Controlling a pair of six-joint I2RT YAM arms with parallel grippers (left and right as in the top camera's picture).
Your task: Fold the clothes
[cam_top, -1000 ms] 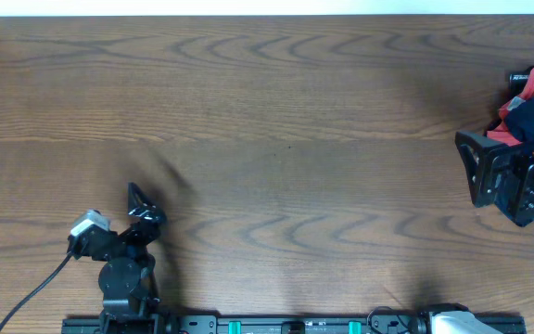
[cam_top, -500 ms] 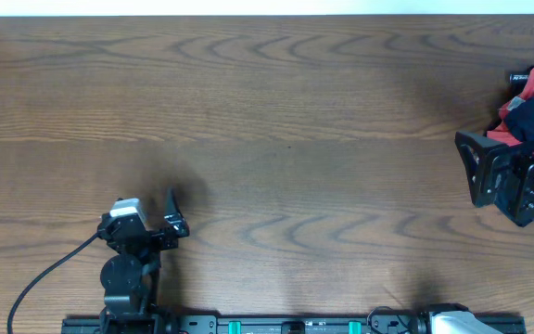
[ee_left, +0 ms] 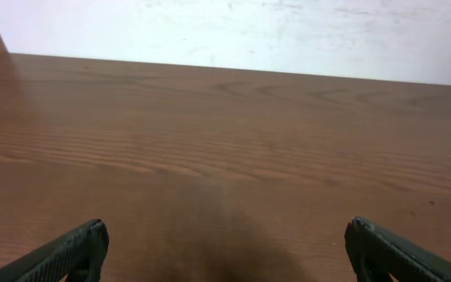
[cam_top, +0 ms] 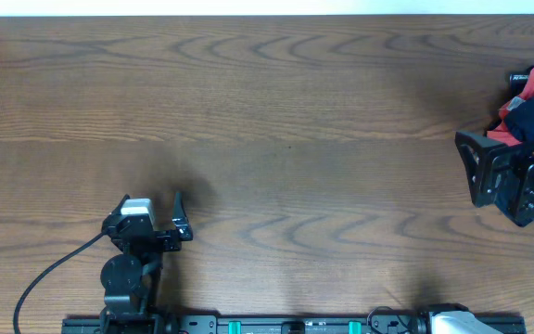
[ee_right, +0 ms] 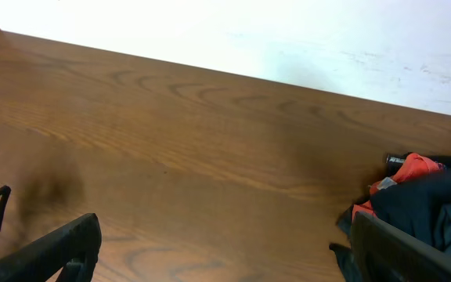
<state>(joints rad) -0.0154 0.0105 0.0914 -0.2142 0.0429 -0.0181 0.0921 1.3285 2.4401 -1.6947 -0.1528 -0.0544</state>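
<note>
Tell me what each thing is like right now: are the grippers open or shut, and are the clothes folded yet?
left gripper: open wide, holding nothing, bare table in front of it.
right gripper: open wide, nothing between its fingers.
clothes: not folded, bunched in a dark blue and red heap by the table's right edge, close beside the right gripper.

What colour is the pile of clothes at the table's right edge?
Mostly dark navy clothes, with a red-orange part; clearest in the right wrist view.
</note>
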